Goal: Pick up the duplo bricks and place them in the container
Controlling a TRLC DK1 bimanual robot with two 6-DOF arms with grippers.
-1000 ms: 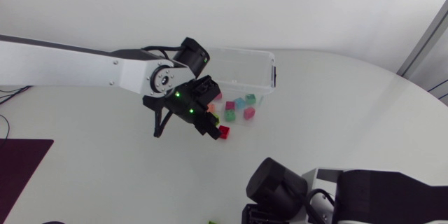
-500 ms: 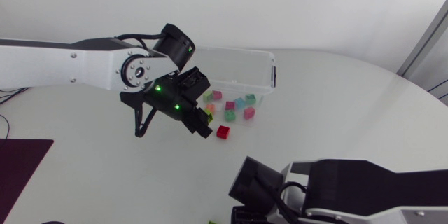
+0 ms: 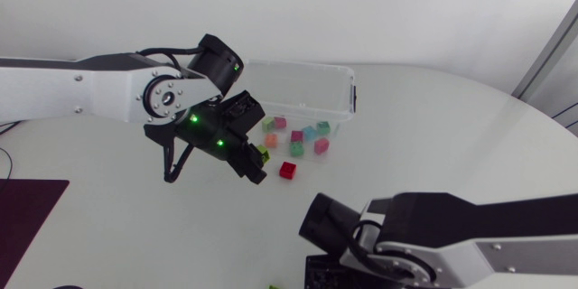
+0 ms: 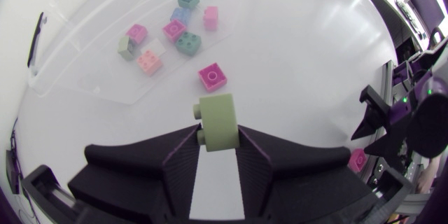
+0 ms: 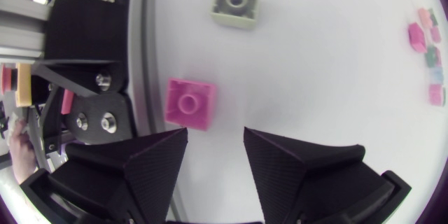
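Observation:
My left gripper (image 3: 254,164) hangs above the table in front of the clear container (image 3: 348,86), shut on a light green brick (image 4: 217,122) that sticks out ahead of its fingers. A red brick (image 3: 288,170) lies on the table just outside the container; in the left wrist view this red brick (image 4: 212,77) sits ahead of the fingers. Several pastel bricks (image 3: 296,134) lie in the container. At the table's front edge, my right gripper (image 5: 215,134) is open over bare table. A pink brick (image 5: 189,103) lies ahead of one finger and a grey-green brick (image 5: 236,3) further ahead.
My right arm (image 3: 452,235) lies along the front of the table. The pink brick sits close to the table's edge rail (image 5: 140,56). A sliver of a green brick (image 3: 273,286) shows at the front edge in the head view.
My left arm has drawn back to the left with the light green brick, away from the red brick. My right arm has swung left along the front edge, and its fingers have come closer together.

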